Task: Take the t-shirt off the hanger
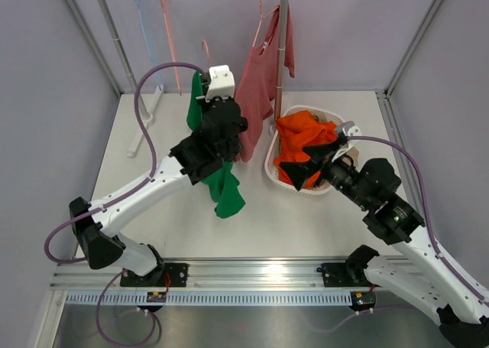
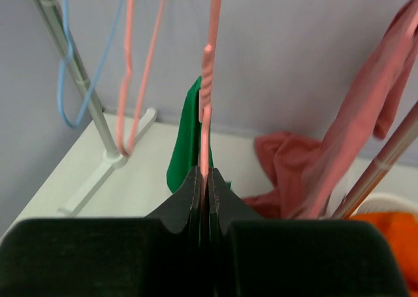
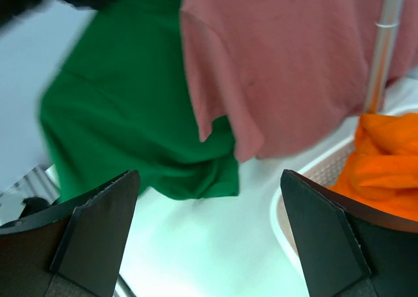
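Holding the pink hanger point(image 2: 208, 81) pinched tight in the left claw point(image 2: 203, 176), with the green t-shirt point(image 1: 225, 191) hanging long-ways down off it, ahead and to the left of the empty, wide-open right claw point(image 3: 209, 179).

Pale lilac walls point(image 1: 46, 95) enclose a white table point(image 1: 290, 226) — metal rail point(image 1: 252, 265) along its near edge.

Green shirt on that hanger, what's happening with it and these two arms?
The left gripper is clamped shut on the neck of the pink hanger, with the green t-shirt hanging from it over the table. The right gripper is open and empty beside the white basket of orange clothes, facing the shirt. The shirt is not off yet.
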`<state>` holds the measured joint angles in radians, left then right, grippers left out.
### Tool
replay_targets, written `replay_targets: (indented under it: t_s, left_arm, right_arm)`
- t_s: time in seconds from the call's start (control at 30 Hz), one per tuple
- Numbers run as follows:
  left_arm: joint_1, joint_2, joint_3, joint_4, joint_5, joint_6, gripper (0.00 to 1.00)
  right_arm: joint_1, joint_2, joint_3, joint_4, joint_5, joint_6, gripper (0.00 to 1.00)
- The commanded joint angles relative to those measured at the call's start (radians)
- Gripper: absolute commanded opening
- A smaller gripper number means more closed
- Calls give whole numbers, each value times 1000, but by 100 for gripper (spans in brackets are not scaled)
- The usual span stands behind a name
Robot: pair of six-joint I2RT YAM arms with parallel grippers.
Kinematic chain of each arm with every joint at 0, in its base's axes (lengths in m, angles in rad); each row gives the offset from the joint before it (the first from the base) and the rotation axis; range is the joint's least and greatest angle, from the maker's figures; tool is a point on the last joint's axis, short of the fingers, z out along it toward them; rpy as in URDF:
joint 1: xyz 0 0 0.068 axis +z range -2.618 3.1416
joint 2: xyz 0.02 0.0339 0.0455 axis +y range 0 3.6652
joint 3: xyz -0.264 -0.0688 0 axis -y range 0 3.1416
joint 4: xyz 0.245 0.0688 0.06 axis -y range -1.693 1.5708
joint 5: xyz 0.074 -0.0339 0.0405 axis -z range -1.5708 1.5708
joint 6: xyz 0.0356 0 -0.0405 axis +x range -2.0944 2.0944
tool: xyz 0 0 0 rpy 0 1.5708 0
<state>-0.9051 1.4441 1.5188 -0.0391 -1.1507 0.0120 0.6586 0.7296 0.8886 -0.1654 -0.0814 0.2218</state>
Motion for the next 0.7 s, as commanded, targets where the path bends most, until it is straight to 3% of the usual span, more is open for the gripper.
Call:
replay_targets:
  t_s: [0.0, 0.2, 0.43, 0.67]
  left_arm:
    - [-25, 4, -9, -53, -151, -162, 0]
    - [-26, 71, 21, -85, -201, -244, 0]
    - [-41, 179, 175, -99, -257, -202, 0]
    - [-55, 191, 179, -100, -238, -213, 0]
  right_arm:
    - [52, -27, -60, 81, -64, -22, 100]
    - [137, -12, -140, 153, -115, -7, 99]
    - [150, 43, -232, 407, -175, 34, 99]
    - [162, 172, -257, 627, -187, 51, 99]
